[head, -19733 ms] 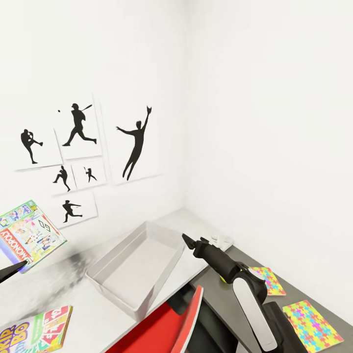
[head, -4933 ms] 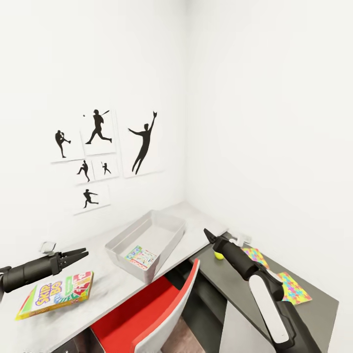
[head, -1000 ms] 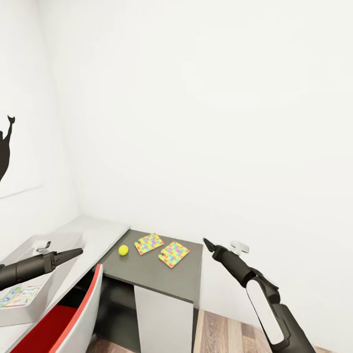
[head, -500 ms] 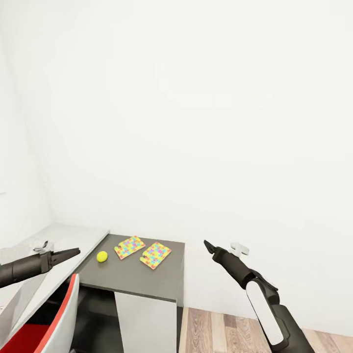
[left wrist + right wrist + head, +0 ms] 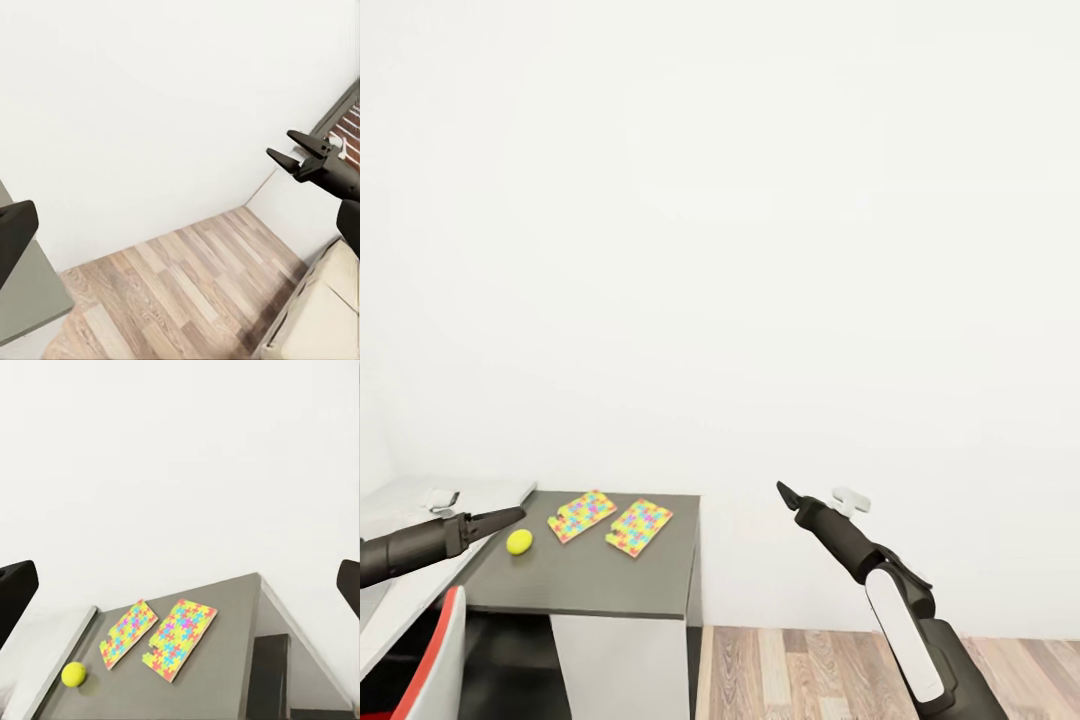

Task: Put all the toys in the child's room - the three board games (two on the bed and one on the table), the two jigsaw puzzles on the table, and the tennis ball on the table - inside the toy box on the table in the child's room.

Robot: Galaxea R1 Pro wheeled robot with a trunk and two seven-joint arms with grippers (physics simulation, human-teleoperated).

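Jigsaw puzzles (image 5: 610, 521): two thin square sheets lying flat side by side, just apart, on the dark grey lower surface (image 5: 620, 585), near the back wall.
Puzzle handling: likely light and stiff; lying flush, they offer little edge, so the overhang-free rim nearest the robot looks the best hold, perhaps after sliding one toward the surface edge.
Tennis ball (image 5: 519, 541): rests on the same surface, near the puzzles; probably light, springy and prone to roll, so a grasp across its middle suits it.
Left gripper (image 5: 500, 518): empty, fingers wide open, hovering well away from the ball.
Right gripper (image 5: 300, 153): empty, wide open, well apart from the toys.
Containers: none visible to judge contents.
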